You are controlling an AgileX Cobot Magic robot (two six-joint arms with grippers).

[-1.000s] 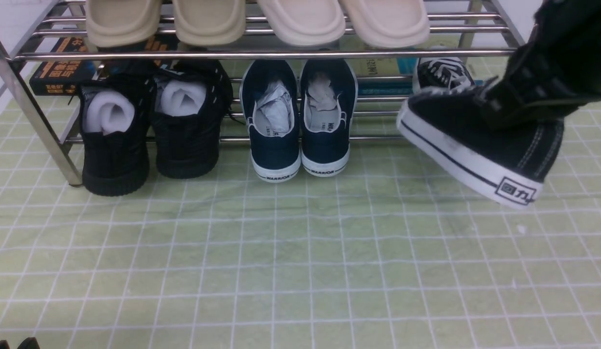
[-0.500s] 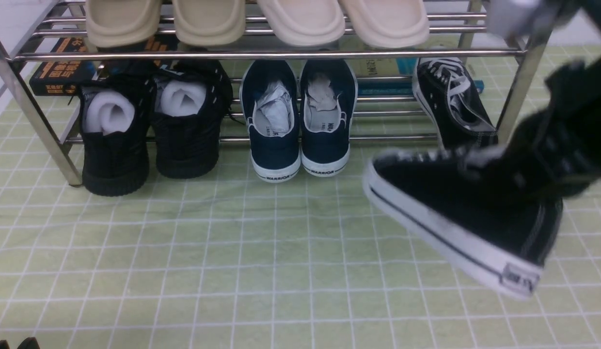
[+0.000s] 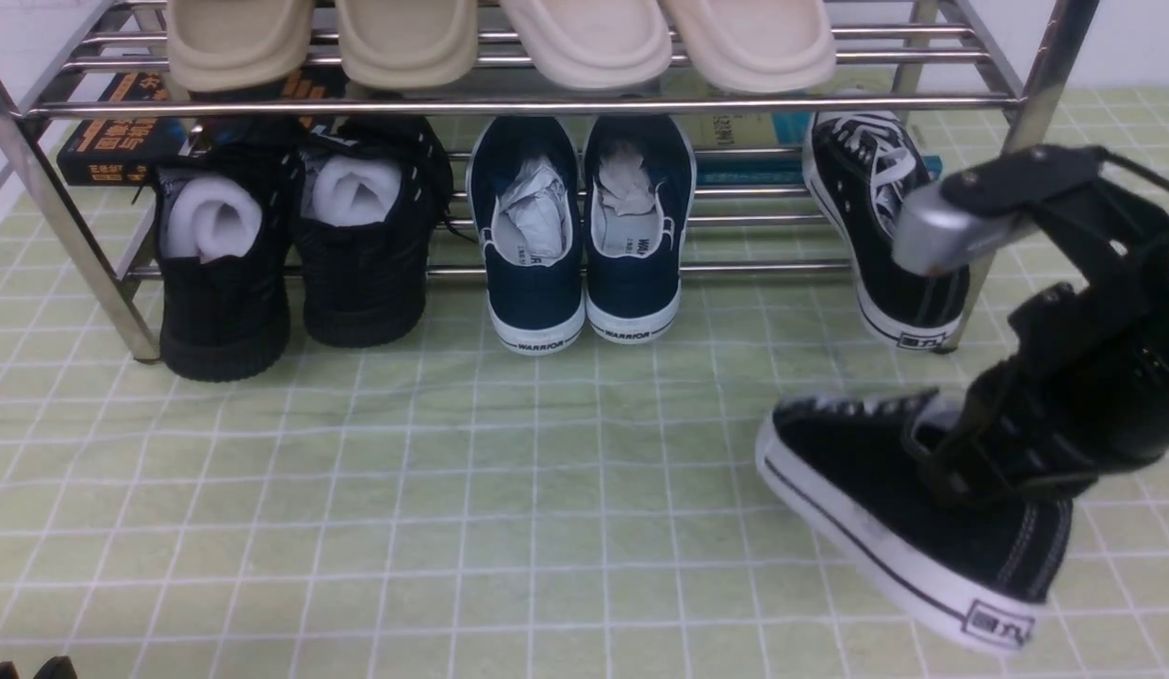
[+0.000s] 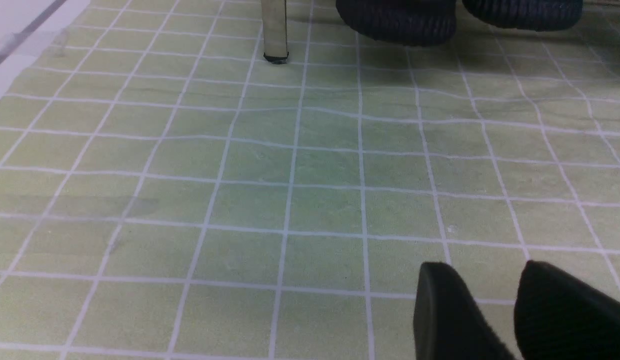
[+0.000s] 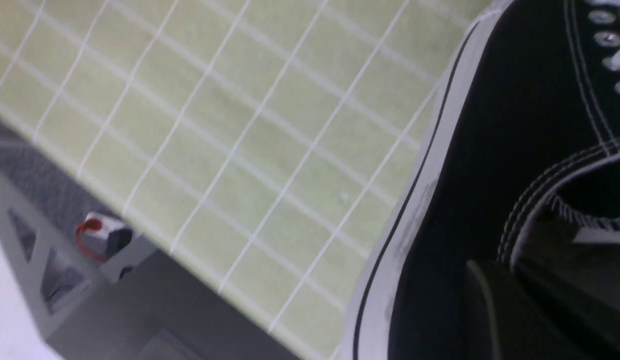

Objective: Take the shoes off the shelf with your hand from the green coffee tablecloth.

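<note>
My right gripper is shut on the collar of one black canvas sneaker with a white sole. It holds the shoe tilted, low over the green tablecloth, in front of the shelf's right end. The right wrist view shows this sneaker close up, with a finger against its side. The other sneaker of the pair stands on the lower tier of the chrome shelf at the right. My left gripper is open and empty, low over the cloth at the near left.
All-black shoes stuffed with white paper and navy WARRIOR slip-ons stand on the lower tier. Beige slippers lie on the top tier. Books lie behind. A shelf leg stands ahead of my left gripper. The cloth's edge shows in the right wrist view.
My right gripper has carried the sneaker down and toward the front, away from the shelf, uncovering the other sneaker on the lower tier. The left arm has not moved.
</note>
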